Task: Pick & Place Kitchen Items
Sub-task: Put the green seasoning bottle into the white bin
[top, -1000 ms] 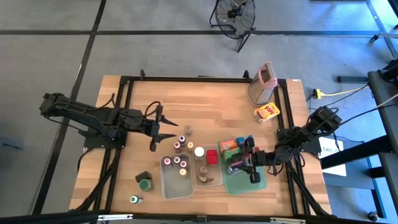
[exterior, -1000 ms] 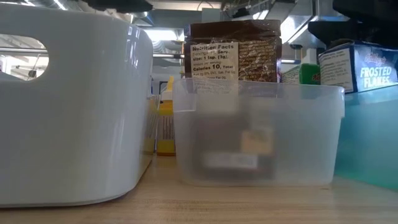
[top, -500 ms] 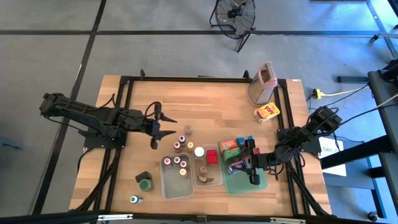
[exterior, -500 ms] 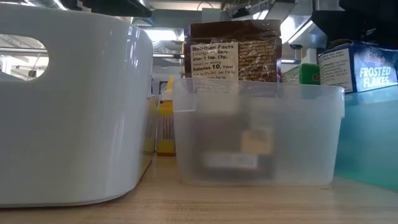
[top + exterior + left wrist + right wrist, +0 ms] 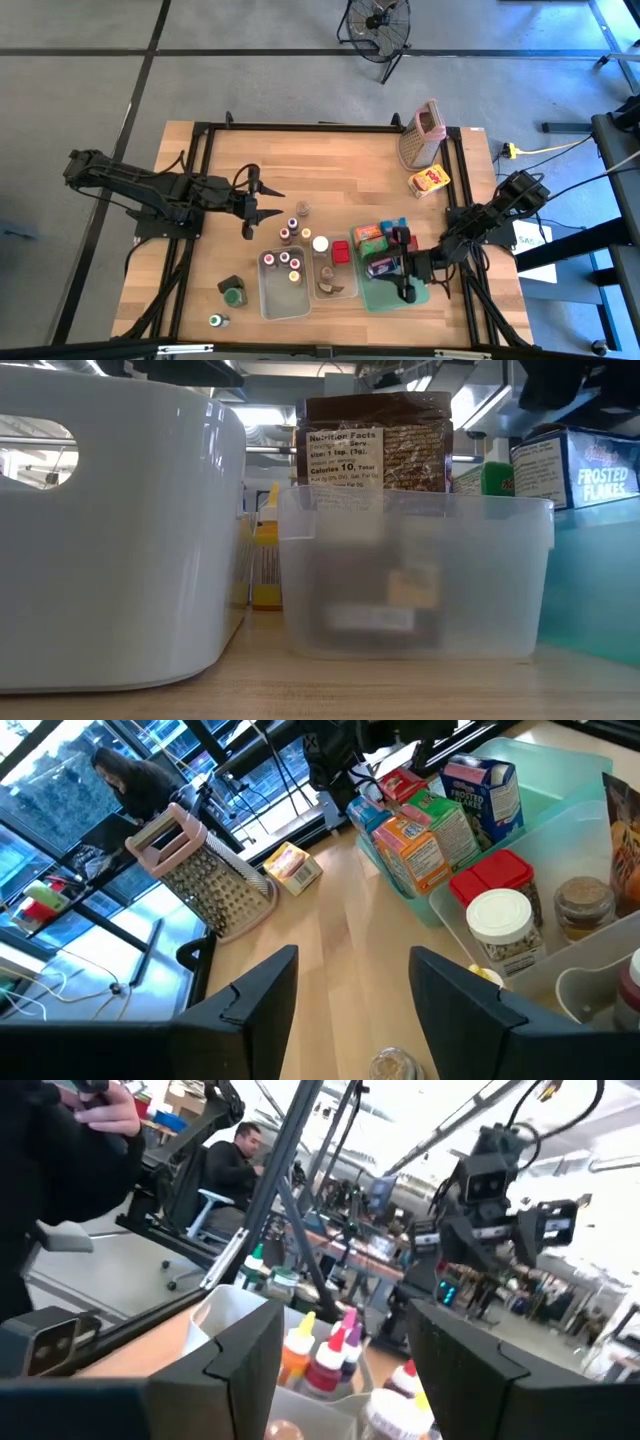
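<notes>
Over green tray [image 5: 385, 297], open right gripper [image 5: 403, 262]

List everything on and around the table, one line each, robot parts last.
Grater: one, metal with pink top, table's far right.
Yellow carton: one, lying beside the grater.
Green tray: one, front right, holding colourful cartons.
Tubs: one white, one clear, front centre, holding small jars.
Loose jars: several, behind and left of the tubs.
Fan: one, black, floor beyond table.
Left gripper: open, above bare wood left of the jars.
Right gripper: open, above the tray.
</notes>
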Tool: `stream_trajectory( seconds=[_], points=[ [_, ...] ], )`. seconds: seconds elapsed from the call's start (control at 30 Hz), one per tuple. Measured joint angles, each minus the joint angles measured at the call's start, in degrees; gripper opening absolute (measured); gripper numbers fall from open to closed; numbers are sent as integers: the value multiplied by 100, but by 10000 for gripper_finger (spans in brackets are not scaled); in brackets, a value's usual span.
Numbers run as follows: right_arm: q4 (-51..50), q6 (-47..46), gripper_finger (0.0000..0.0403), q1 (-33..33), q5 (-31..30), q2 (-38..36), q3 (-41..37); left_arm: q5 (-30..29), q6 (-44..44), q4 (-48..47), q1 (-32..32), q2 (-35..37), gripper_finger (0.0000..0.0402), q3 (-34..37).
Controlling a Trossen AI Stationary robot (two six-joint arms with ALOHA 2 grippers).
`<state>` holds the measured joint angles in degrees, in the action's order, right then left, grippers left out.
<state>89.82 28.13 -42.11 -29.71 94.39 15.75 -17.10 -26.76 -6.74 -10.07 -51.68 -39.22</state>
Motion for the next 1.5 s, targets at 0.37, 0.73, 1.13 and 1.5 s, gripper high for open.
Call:
stream_trajectory(
  seconds=[0.37, 0.73, 1.13, 1.5],
  points=[
    [-2, 387, 213, 0, 0, -2, 205, 0, 2, -212, 0, 0, 185, 0],
    [-35, 476, 213, 2, -180, -2, 219, 9, 50, -278, 0, 0, 185, 0],
    [-1016, 1337, 213, -479, -173, -769, 440, 26, 60, -295, 0, 0, 184, 0],
    [-5767, 489, 213, -434, -153, -1860, 2000, 24, 59, -299, 0, 0, 184, -2]
  ],
)
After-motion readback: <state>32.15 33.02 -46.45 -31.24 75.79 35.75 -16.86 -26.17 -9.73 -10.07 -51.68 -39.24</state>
